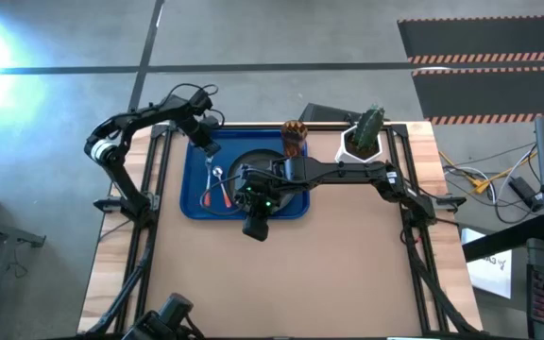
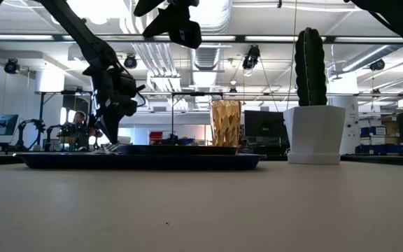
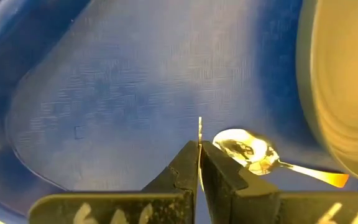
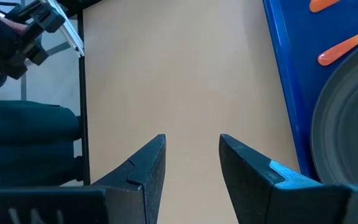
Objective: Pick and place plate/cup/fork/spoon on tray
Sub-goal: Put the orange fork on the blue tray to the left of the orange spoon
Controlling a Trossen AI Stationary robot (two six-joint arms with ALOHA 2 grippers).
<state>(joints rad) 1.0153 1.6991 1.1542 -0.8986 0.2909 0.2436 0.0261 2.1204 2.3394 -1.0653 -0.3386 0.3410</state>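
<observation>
On the table (image 1: 281, 274), left of centre: one tray (image 1: 196, 203), one plate (image 1: 264, 162), one fork (image 1: 225, 193), one spoon (image 1: 215, 178); near centre: one cup; right of centre: one cactus pot (image 1: 363, 139).

Tray: long axis 9 to 3 o'clock. It holds the plate at centre, partly hidden under the right arm, and both utensils at the plate's 9 o'clock. The cup stands upright at the tray's 1 o'clock corner; whether it is inside the rim cannot be told.

Spoon: bowl toward 11 o'clock, handle toward 5.

Fork: lies alongside the spoon, handle toward 6 o'clock.

Left gripper (image 3: 199, 163): low over the tray's 10 o'clock area, fingers pressed together with a thin metal edge between them.

Right gripper (image 4: 191, 155): past the tray's 6 o'clock edge, fingers parted, holding nothing.

Cactus pot: off the tray, at its 2 o'clock.
</observation>
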